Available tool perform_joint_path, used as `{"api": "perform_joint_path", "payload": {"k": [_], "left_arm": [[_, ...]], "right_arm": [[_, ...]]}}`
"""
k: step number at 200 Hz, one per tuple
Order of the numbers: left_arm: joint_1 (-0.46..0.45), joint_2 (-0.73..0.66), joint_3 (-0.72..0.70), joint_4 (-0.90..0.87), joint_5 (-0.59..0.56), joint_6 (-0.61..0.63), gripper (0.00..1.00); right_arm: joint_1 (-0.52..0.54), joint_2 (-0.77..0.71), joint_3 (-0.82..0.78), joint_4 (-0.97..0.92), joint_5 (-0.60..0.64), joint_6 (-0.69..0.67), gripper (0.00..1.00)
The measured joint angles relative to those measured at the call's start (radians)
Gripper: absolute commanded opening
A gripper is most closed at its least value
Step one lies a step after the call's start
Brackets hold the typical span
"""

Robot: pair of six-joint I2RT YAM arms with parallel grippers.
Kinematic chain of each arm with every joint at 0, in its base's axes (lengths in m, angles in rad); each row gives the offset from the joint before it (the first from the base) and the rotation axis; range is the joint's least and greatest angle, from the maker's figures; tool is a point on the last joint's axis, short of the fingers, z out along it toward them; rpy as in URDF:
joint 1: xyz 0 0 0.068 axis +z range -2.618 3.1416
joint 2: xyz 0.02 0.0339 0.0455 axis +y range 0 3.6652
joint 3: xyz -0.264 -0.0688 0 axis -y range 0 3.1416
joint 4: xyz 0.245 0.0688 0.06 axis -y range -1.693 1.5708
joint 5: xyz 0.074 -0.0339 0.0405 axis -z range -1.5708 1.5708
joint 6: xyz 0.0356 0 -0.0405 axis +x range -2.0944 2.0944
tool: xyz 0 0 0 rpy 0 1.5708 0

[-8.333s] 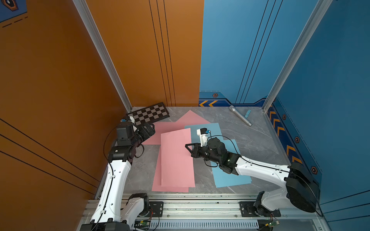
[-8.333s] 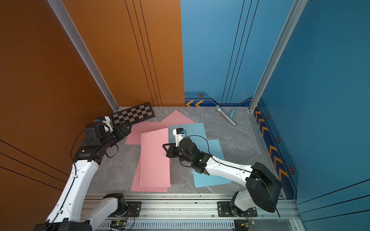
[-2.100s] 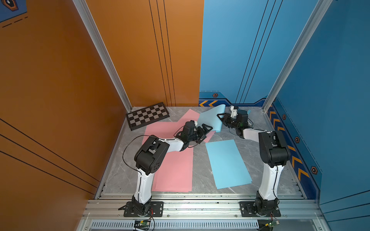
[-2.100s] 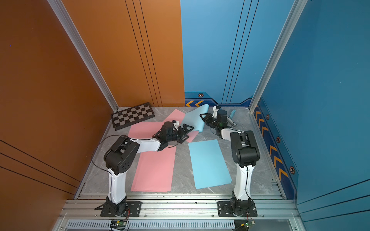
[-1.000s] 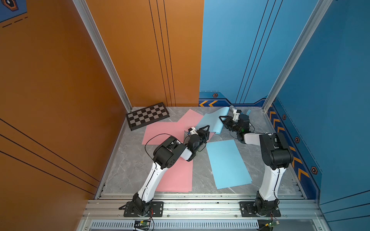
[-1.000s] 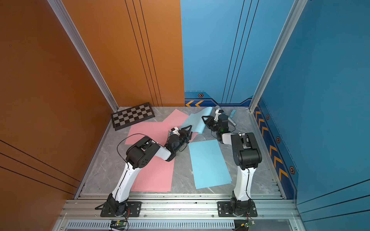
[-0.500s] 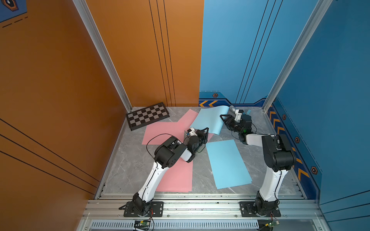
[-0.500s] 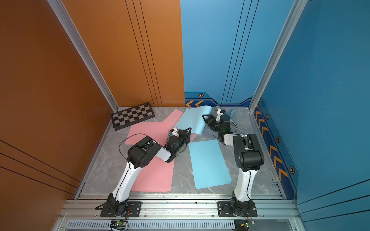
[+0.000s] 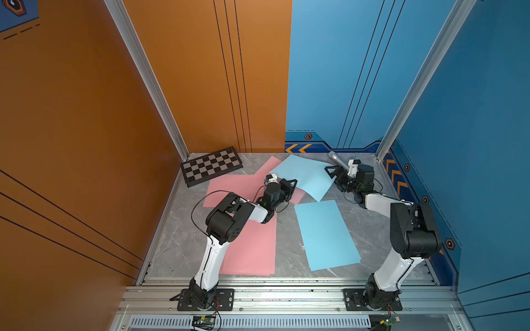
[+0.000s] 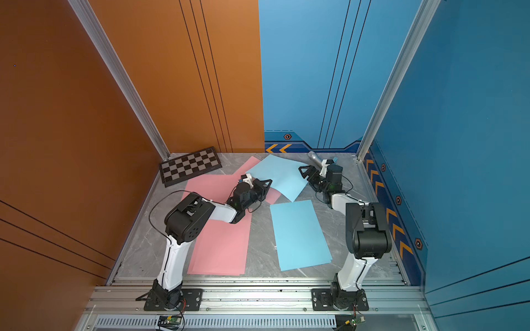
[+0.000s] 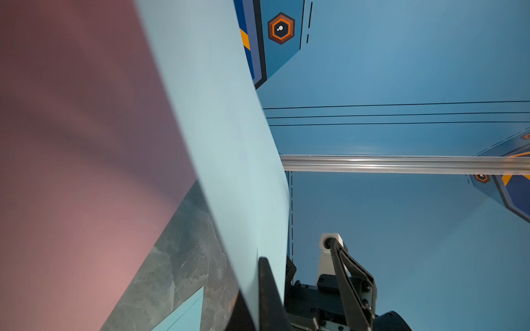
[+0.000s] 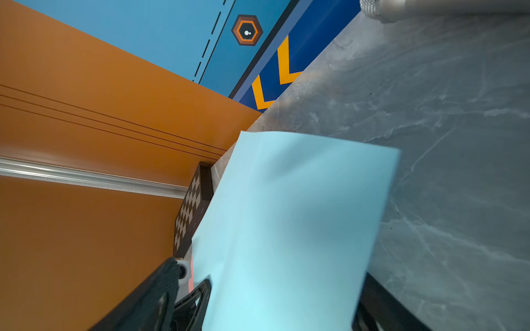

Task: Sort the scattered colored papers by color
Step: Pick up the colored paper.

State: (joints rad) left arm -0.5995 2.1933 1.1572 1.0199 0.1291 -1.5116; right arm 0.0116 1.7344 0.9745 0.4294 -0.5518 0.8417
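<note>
- Close to the near edge of the bench (image 9: 183, 243), left of the middle, lie the near pink papers (image 9: 252, 246), stacked flat and a little askew.
- Just to their right, apart from them, the flat blue paper (image 9: 327, 235) lies with a corner pointing at the near right corner.
- Mid-bench, the left tool (image 9: 292, 183) is pressed together, pinching the left edge of the lifted blue paper (image 9: 304, 174). The left wrist view shows that paper (image 11: 229, 143) curving up from between the fingers (image 11: 268, 283).
- Across the same paper, the right tool (image 9: 334, 177) is by its right edge with jaws spread. In the right wrist view the paper (image 12: 286, 229) lies between them, ungripped.
- Beneath and to the left, the far pink papers (image 9: 229, 186) lie flat, one corner reaching toward the far edge.
- A checkered board (image 9: 212, 169) lies in the far left corner.
- A grey cylinder (image 9: 337, 160) lies near the far right corner.
</note>
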Motion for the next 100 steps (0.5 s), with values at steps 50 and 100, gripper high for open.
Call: {"api": "perform_joint_path", "payload": {"k": [50,100], "left_arm": [[0.031,-0.036,0.127,-0.399,0.118,0.208,0.00],[0.077,-0.053,0.364,-0.845,0.170,0.480,0.00]], "right_arm": [[-0.022,-0.154,-0.087,-0.126,0.008,-0.086,0.98],[-0.041,-0.243,-0.152,-0.207,0.007,-0.114,0.99]]}}
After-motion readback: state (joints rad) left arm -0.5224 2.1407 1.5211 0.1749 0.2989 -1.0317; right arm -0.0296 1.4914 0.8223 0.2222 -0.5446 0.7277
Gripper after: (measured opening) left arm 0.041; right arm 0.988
